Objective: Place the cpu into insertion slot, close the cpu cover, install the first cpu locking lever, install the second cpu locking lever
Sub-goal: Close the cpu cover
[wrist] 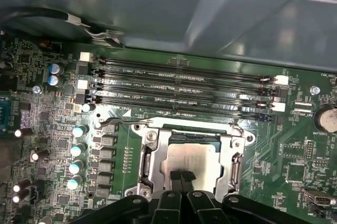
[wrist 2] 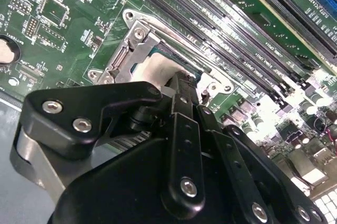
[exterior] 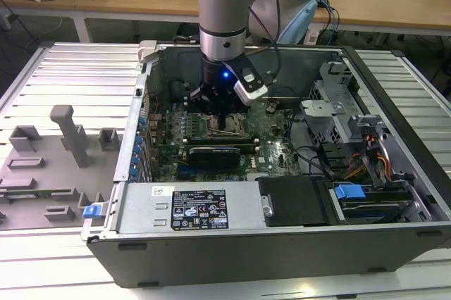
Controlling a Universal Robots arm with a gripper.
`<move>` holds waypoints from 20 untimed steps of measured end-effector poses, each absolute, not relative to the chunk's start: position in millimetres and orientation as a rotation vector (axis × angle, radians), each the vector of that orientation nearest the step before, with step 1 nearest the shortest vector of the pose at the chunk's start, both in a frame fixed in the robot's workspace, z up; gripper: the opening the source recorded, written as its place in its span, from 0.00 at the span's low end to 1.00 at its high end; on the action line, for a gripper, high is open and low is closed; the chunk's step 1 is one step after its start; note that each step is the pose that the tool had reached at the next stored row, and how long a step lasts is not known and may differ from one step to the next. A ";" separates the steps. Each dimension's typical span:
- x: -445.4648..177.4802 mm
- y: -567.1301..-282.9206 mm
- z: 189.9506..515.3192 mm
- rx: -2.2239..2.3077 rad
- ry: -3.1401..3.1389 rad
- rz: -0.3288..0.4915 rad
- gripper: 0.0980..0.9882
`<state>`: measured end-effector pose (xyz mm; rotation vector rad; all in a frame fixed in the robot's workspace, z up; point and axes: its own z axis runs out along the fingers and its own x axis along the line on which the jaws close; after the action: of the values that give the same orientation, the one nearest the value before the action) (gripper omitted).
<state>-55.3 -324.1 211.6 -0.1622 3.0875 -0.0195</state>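
I read the claw [wrist: 182, 175] clenched, tips touching the cpu [wrist: 201, 155]: flat square, matte silvery-beige, lying level inside the metal-rimmed insertion slot [wrist: 189, 138].

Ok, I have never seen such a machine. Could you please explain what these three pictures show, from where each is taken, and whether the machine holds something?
The pale blue and grey column in the exterior view is a robot arm, reaching down into an open computer case. That camera stands off the arm. The two wrist views come from cameras riding on the arm, looking past its black gripper. Below lies the green motherboard with long black memory slots. The cpu, a pale square chip, sits in the insertion slot, and the cpu cover, a silvery frame, lies around it. The gripper's fingers are together, tips over the chip; I see nothing held.
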 end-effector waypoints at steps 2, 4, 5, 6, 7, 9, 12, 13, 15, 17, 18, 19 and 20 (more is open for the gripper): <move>-55.3 -324.2 211.7 -0.193 3.086 -0.019 0.01; -55.4 -324.2 211.7 -0.234 3.083 -0.018 0.01; -56.9 -324.1 211.7 -0.245 3.082 -0.018 0.01; -62.1 -323.5 211.7 -0.247 3.082 -0.018 0.01; -65.0 -323.0 211.6 -0.246 3.081 -0.018 0.01; -67.4 -322.3 211.7 -0.246 3.081 -0.018 0.01; -68.0 -321.1 211.5 -0.246 3.081 -0.018 0.01; -68.4 -320.3 211.4 -0.246 3.081 -0.018 0.01; -72.1 -318.5 211.0 -0.246 3.081 -0.017 0.01; -74.3 -317.0 210.4 -0.246 3.081 -0.017 0.01; -74.5 -316.5 210.1 -0.245 3.081 -0.017 0.01; -74.5 -316.1 209.6 -0.245 3.081 -0.017 0.01; -74.5 -315.5 209.2 -0.244 3.081 -0.017 0.01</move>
<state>-74.5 -315.5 209.2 -0.2442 3.0808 -0.0175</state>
